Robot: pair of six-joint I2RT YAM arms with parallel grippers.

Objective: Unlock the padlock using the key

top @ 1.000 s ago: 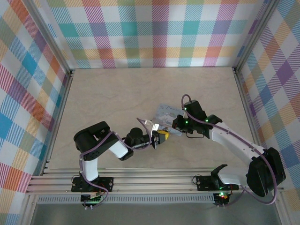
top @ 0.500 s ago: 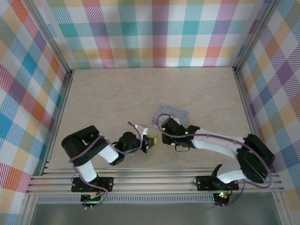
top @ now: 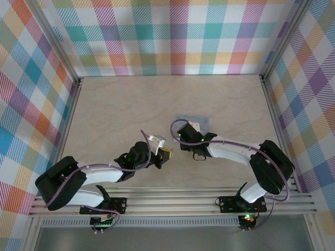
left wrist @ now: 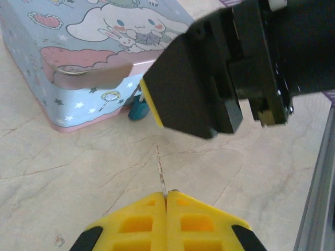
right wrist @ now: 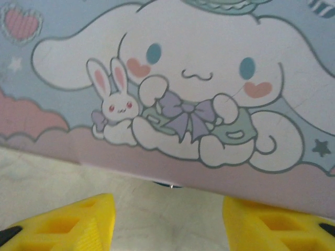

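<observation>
My left gripper (left wrist: 166,196) is shut on the key (left wrist: 160,170), a thin pale blade sticking out from between the yellow fingertips and pointing toward the padlock (left wrist: 138,109). The padlock is small and teal and hangs at the front of the cartoon-printed tin box (left wrist: 78,47), a short way beyond the key tip. My right gripper (right wrist: 167,225) stands open just in front of the box, with bare table between its yellow fingers (right wrist: 70,219). A dark sliver of the padlock (right wrist: 170,184) peeks out under the lid edge. Seen from above, the left gripper (top: 167,155) and right gripper (top: 183,140) sit close together.
The tin box (top: 194,122) lies mid-table, just beyond the right gripper. The right gripper's black body (left wrist: 220,73) hangs over the padlock's right side. An aluminium rail (top: 172,201) runs along the near edge, and plaid walls enclose the table.
The right gripper opened and lowered toward the table. The left arm swung to the left, drawing the key back a little from the box.
</observation>
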